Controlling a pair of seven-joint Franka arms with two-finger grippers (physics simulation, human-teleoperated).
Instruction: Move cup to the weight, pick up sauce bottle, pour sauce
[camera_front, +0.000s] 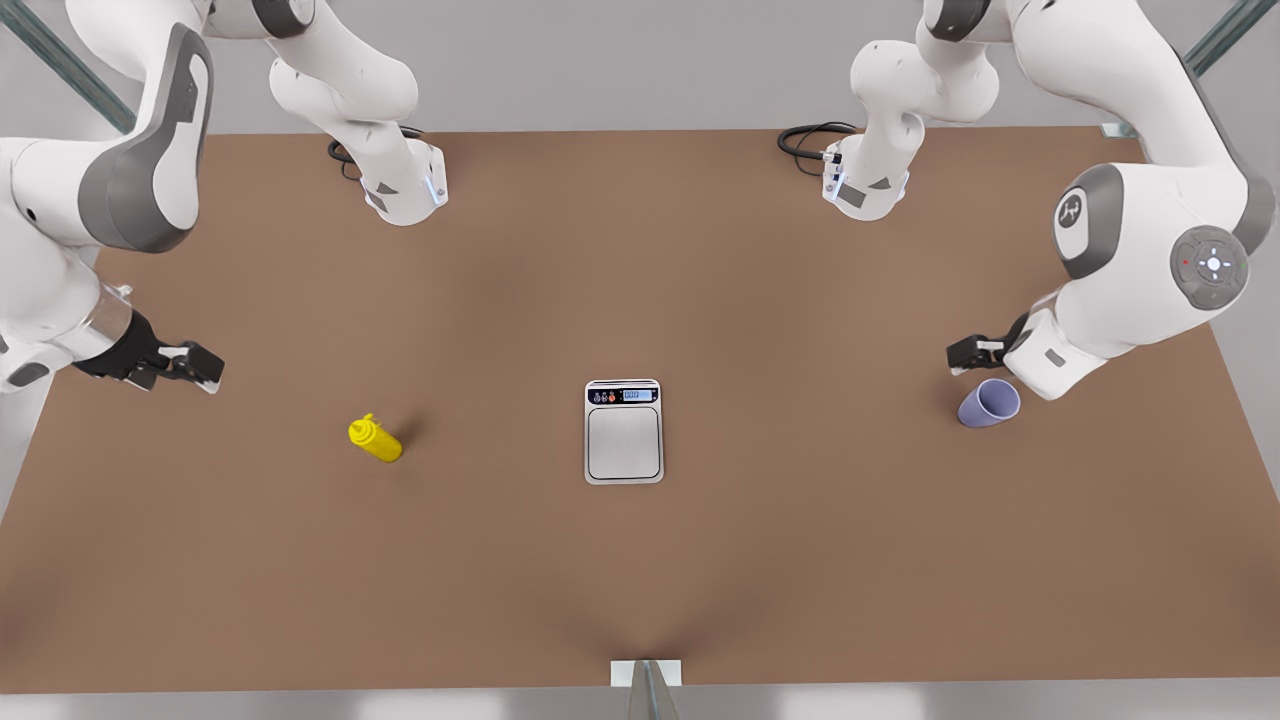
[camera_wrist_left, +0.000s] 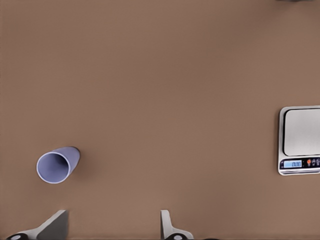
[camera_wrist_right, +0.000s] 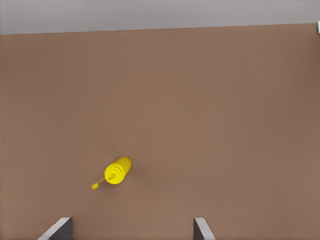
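- The weight (camera_front: 624, 432) lies flat near the middle of the brown table (camera_front: 700, 560), its display strip toward the arms' bases and its square plate bare; it serves as the landmark below.
- The cup (camera_front: 989, 403) stands upright on the table, well apart from the weight toward the front view's right, with bare tabletop between the two. Its mouth is open upward, and the left wrist view (camera_wrist_left: 58, 165) shows a lavender inside with nothing in it.
- The sauce bottle (camera_front: 375, 439) stands upright on the far side of the weight, toward the front view's left, capped, nozzle up (camera_wrist_right: 117, 172); open table lies all round it and between it and the weight.
- The left gripper (camera_front: 968, 355) hangs just beside the cup, on its side away from the near table edge, fingers (camera_wrist_left: 166, 223) spread wide and holding nothing.
- The right gripper (camera_front: 195, 367) hovers beyond the sauce bottle from the weight, close to the table's side edge, fingers (camera_wrist_right: 202, 229) spread wide and empty.
- The table's near edge lies well clear of the weight, with a broad bare stretch in front.
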